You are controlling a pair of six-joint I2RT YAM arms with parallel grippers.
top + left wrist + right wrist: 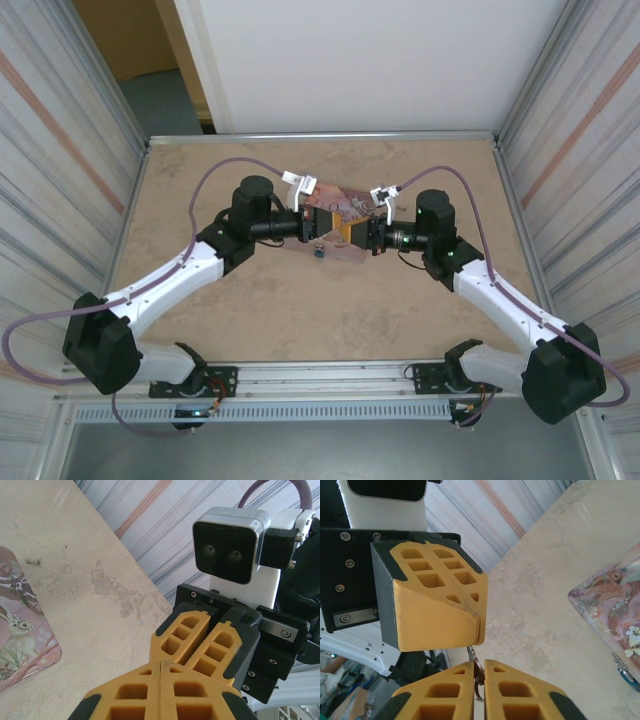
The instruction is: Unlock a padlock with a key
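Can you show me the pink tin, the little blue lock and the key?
pink tin (27, 647): left wrist view, on its pictured lid.
padlock (320, 251): top external view, on its blue body.
key (476, 672): right wrist view, on its thin metal middle.

Left fingers (322, 230) and right fingers (352, 235) meet above the pink tin (335, 203); padlock (319, 251) at the tin's near edge.

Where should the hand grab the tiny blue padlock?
Probably the padlock's blue body, pinched from straight above. It hangs from the clasp at the pink tin's edge, so a sideways approach from that side looks blocked.
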